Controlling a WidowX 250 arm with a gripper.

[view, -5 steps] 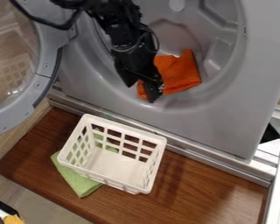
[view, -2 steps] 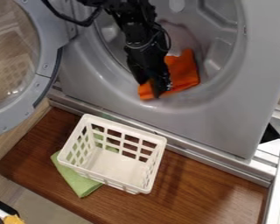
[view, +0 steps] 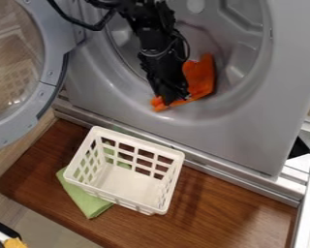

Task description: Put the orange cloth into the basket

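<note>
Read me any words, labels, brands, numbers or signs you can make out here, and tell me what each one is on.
I can read none: no legible text on the basket, orange cloth, green cloth or machine front.
The marks on the door rim are too small to make out.

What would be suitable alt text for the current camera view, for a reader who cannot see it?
A black robot gripper is at an orange cloth in the opening of a grey front-loading machine. Below, an empty white basket sits partly over a green cloth on a brown wooden surface.
</note>
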